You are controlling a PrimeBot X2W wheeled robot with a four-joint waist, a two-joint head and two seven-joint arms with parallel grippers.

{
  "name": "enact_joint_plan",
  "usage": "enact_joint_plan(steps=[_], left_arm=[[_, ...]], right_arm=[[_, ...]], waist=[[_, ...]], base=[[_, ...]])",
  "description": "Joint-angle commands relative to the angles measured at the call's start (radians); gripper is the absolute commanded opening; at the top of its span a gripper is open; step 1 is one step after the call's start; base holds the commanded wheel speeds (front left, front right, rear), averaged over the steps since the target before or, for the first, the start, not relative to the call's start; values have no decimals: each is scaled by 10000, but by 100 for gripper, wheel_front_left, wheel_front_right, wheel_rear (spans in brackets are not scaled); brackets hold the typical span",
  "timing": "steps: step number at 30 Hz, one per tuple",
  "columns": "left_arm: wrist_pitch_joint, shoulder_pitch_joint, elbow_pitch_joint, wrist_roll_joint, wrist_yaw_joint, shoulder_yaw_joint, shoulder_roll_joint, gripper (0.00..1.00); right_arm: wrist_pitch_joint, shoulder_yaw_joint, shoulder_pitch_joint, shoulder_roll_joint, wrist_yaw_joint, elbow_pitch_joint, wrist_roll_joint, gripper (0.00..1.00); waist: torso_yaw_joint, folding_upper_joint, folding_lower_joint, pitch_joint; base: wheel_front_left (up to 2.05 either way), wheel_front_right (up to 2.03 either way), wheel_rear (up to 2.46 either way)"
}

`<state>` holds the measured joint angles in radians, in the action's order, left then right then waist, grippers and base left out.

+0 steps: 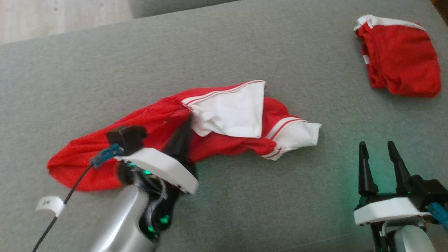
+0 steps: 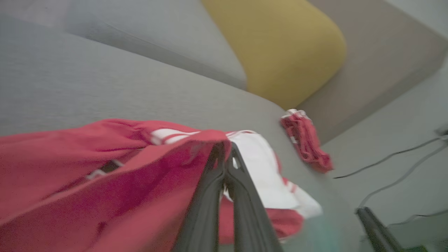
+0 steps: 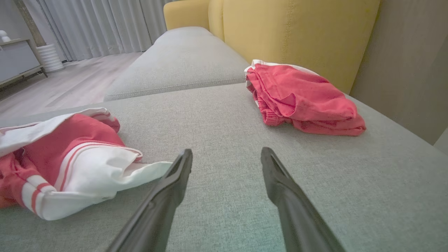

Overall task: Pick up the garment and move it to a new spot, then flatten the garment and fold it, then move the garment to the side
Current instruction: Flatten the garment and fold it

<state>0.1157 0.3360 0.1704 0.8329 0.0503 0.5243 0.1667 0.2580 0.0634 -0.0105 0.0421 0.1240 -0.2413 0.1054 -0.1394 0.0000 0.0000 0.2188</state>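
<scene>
Red cloth with white panels and thin red and white stripes: the garment (image 1: 150, 119) lay crumpled in a long slanting heap across the middle of the grey sofa seat (image 1: 245, 42). Its red end pointed towards my left and its white end towards my right.

My left end effector (image 1: 187, 120) was closed, its two dark fingers pressed together on a red edge of the garment, with a white panel behind it. In the left wrist view, red fabric draped over the tips and stood raised off the seat.

My right end effector (image 1: 376, 145) was open, fingers spread and holding nothing. It sat low over bare seat near the garment's white end, apart from it in the head view.

A second garment (image 1: 399, 56), red with white trim, sat folded at the far right of the seat. It was well apart from the first and close to the yellow backrest (image 3: 297, 31).

A black cable (image 1: 66, 199) with a white label trailed beside my left forearm.
</scene>
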Motion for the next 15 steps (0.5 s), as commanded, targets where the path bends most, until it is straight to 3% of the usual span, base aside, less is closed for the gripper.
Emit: enact_joint_plan(steps=[1,3,6,9,12,15], left_arm=[[207,-73,-829,303,-259,-165,61,0],[695,-720,-1911,874,-641,-7,323,0],[1433,-2000,-3643,1624,-936,136,1144,0],[2006,-3370,-4839,2152,-905,144,2146,0],[2174,-4354,-5070,2226,-748,19,2938,0],[2061,-5019,-4875,2230,-641,14,3183,0]], right_arm=[[38,-149,-61,81,67,244,-12,100],[38,-60,44,81,67,239,-57,100],[38,37,134,81,67,259,-106,100],[38,110,169,81,67,292,-144,100],[38,137,166,81,67,309,-194,100],[38,144,174,81,67,304,-232,100]], waist=[[235,0,0,-163],[451,0,0,-290],[772,0,0,-442],[1063,0,0,-508],[1293,0,0,-504],[1412,0,0,-524]], base=[[0,0,0],[0,0,0],[0,0,0],[0,0,0],[0,0,0],[0,0,0]])
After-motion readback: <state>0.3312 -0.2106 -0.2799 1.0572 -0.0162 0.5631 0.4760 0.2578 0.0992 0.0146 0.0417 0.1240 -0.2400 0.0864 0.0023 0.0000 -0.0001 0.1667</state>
